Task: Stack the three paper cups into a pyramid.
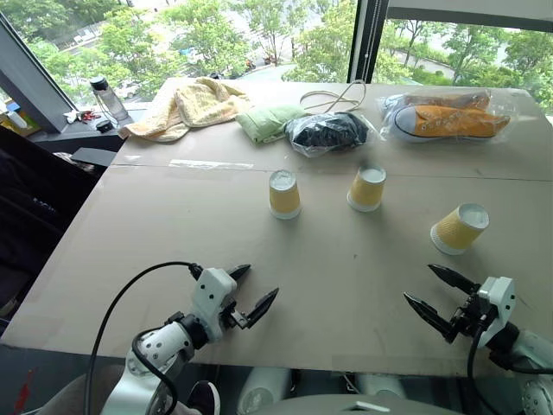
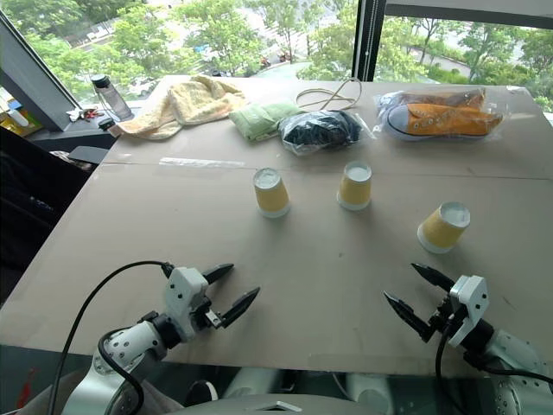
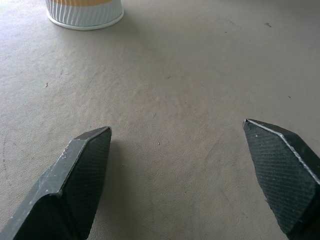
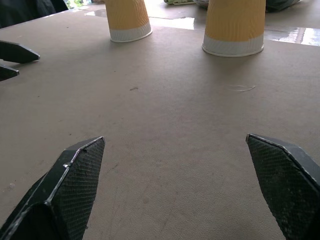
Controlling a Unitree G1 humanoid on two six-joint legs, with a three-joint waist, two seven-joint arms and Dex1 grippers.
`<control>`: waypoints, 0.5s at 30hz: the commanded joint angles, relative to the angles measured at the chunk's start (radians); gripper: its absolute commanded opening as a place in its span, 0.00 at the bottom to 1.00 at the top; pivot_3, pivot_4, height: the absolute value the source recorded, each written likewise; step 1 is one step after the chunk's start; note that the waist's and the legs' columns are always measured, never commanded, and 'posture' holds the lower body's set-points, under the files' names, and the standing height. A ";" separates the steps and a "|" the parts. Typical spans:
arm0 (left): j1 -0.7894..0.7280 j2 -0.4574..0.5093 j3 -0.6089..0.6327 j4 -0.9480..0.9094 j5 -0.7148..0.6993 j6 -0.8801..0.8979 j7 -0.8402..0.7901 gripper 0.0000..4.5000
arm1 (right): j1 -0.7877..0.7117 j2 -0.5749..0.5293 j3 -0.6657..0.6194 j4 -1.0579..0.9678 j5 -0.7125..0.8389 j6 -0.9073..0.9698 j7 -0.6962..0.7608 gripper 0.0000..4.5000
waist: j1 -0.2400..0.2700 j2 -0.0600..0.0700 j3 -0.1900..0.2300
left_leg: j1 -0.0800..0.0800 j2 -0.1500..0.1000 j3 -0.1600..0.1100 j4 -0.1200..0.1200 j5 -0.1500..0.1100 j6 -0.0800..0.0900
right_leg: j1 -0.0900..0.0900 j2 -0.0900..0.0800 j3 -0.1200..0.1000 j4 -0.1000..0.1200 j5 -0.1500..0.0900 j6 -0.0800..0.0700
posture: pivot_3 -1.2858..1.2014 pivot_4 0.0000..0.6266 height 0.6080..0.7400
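Three paper cups stand upside down on the tan table (image 1: 173, 251), white bases up: the left one (image 1: 284, 194), the middle one (image 1: 367, 188) and the right one (image 1: 460, 228), which sits nearer to me. My left gripper (image 1: 261, 281) hovers open near the front edge, well short of the left cup, with nothing in it. My right gripper (image 1: 419, 284) is open and empty in front of the right cup. The right wrist view looks past the left cup (image 4: 127, 20) and the middle cup (image 4: 234, 27). A cup's rim (image 3: 84, 12) shows in the left wrist view.
Along the table's far side lie a yellow towel (image 1: 186, 105), a green cloth (image 1: 268, 121), a dark bundle in plastic (image 1: 328, 131), a cord (image 1: 333, 97) and bagged orange shoes (image 1: 449, 117). A bottle (image 1: 108, 97) stands on the window ledge at the left.
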 commanded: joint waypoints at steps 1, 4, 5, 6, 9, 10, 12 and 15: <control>-0.012 -0.001 0.015 0.007 -0.017 -0.041 -0.023 0.96 | -0.007 -0.004 -0.026 -0.015 0.002 -0.019 0.011 1.00 | 0.000 0.000 0.000 | 0.000 0.000 0.000 0.000 0.000 0.000 | 0.000 0.000 0.000 0.000 0.000 0.000 | 0.52 0.24 1.00; -0.015 -0.009 0.022 0.029 -0.033 -0.082 -0.047 0.96 | -0.017 -0.010 -0.015 -0.018 -0.010 -0.018 0.019 1.00 | 0.000 0.000 0.000 | 0.000 0.000 0.000 0.000 0.000 0.000 | 0.000 0.000 0.000 0.000 0.000 0.000 | 0.52 0.24 1.00; -0.013 -0.010 0.021 0.034 -0.032 -0.090 -0.051 0.96 | -0.017 -0.009 -0.014 -0.022 -0.012 -0.017 0.018 1.00 | 0.000 0.000 0.000 | 0.000 0.000 0.000 0.000 0.000 0.000 | 0.000 0.000 0.000 0.000 0.000 0.000 | 0.52 0.24 1.00; -0.013 -0.010 0.020 0.039 -0.031 -0.097 -0.055 0.96 | -0.017 -0.007 -0.013 -0.026 -0.013 -0.015 0.017 1.00 | 0.000 0.000 0.000 | 0.000 0.000 0.000 0.000 0.000 0.000 | 0.000 0.000 0.000 0.000 0.000 0.000 | 0.52 0.24 1.00; -0.013 -0.011 0.016 0.044 -0.029 -0.108 -0.060 0.96 | -0.015 -0.007 -0.013 -0.038 -0.011 -0.009 0.016 1.00 | 0.001 0.000 0.000 | 0.000 0.000 0.000 0.000 0.000 0.000 | 0.000 0.000 0.000 0.000 0.000 0.000 | 0.52 0.24 1.00; -0.013 -0.011 0.017 0.047 -0.030 -0.111 -0.063 0.96 | -0.013 -0.008 -0.013 -0.043 -0.010 -0.007 0.015 1.00 | 0.001 0.000 0.000 | 0.000 0.000 0.000 0.000 0.000 0.000 | 0.000 0.000 0.000 0.000 0.000 0.000 | 0.52 0.24 1.00; -0.019 -0.010 0.015 0.055 -0.031 -0.117 -0.071 0.96 | -0.010 -0.009 -0.015 -0.047 -0.010 -0.006 0.017 1.00 | 0.000 0.000 0.000 | 0.000 0.000 0.000 0.000 0.000 0.000 | 0.000 0.000 0.000 0.000 0.000 0.000 | 0.52 0.24 1.00; -0.038 -0.009 0.017 0.068 -0.035 -0.122 -0.080 0.96 | -0.003 -0.012 -0.020 -0.052 -0.008 -0.005 0.018 1.00 | 0.000 0.000 0.000 | 0.000 0.000 0.000 0.000 0.000 0.000 | 0.000 0.000 0.000 0.000 0.000 0.000 | 0.52 0.24 1.00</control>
